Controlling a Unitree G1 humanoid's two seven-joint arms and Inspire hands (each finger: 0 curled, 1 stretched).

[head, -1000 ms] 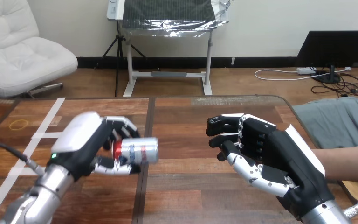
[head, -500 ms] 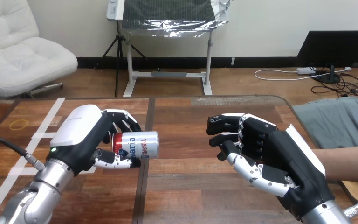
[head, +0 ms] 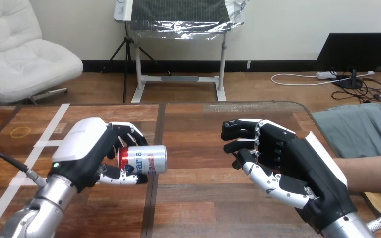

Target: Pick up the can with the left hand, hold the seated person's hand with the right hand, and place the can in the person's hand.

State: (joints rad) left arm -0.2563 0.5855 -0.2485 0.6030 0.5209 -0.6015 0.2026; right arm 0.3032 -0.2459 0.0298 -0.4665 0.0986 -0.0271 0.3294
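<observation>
The left hand (head: pixel 84 151) is clamped on the can (head: pixel 144 158), with fingers curled over its upper side and the thumb pressing from below. The can lies on its side in that grip, its free end pointing toward the view's middle. It is over the left half of the desk (head: pixel 198 198), just beside the dark seam (head: pixel 157 134). The right hand (head: pixel 290 166) hangs over the desk's right half, well apart from the can, its thumb side to the camera. I cannot tell whether it is clamped on anything. The person's forearm (head: pixel 372 172) comes in from the right edge and passes behind this hand, and the person's hand is hidden there
</observation>
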